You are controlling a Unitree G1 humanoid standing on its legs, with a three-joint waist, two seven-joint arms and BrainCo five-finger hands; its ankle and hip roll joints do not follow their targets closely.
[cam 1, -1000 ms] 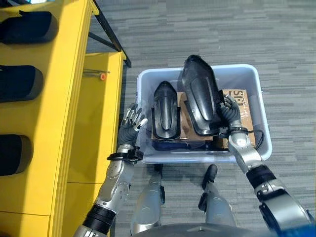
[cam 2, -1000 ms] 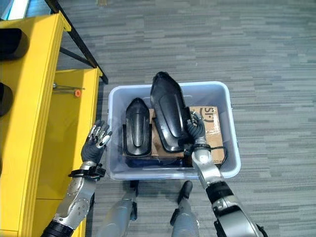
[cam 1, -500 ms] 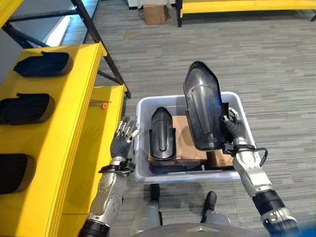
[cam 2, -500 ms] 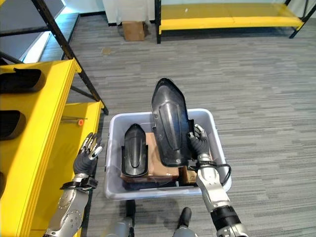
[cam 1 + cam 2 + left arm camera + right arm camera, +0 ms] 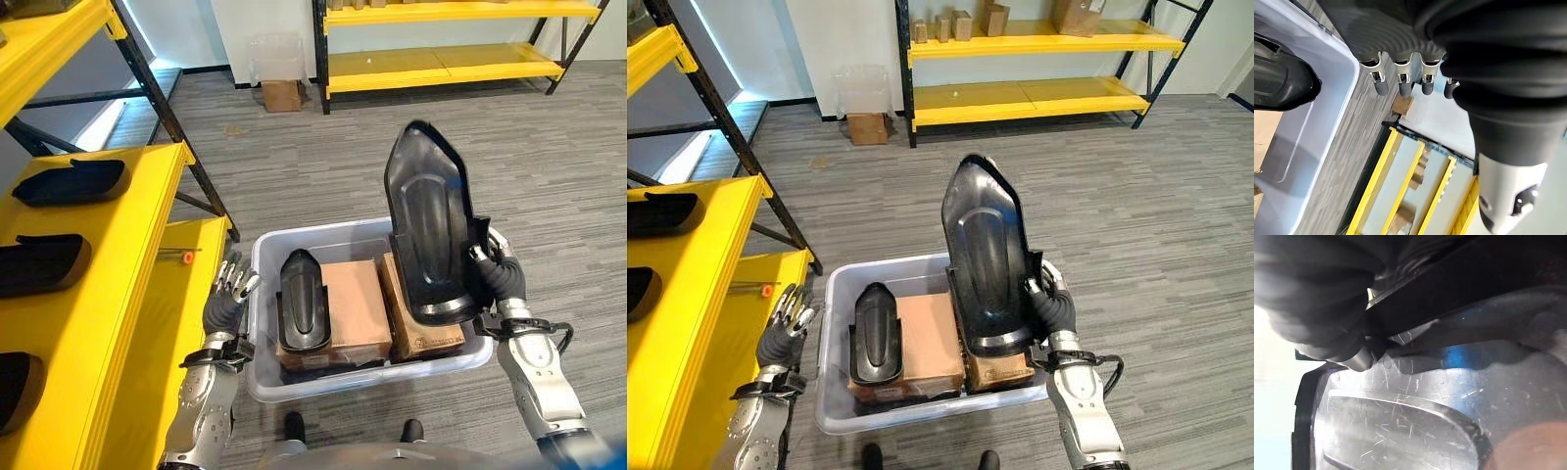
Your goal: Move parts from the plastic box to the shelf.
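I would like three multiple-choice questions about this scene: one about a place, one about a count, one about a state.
1. Where is the small black part?
A. in the plastic box
B. on the floor
C. in the left hand

2. How many cardboard boxes lie in the plastic box?
A. none
B. two
C. five

3. What is the right hand doing?
A. hanging open
B. pressing the floor
C. gripping the big black part

Answers:
1 A, it lies inside the box by its left wall.
2 B, two brown boxes lie side by side.
3 C, its fingers curl round the part's edge, raised above the box.
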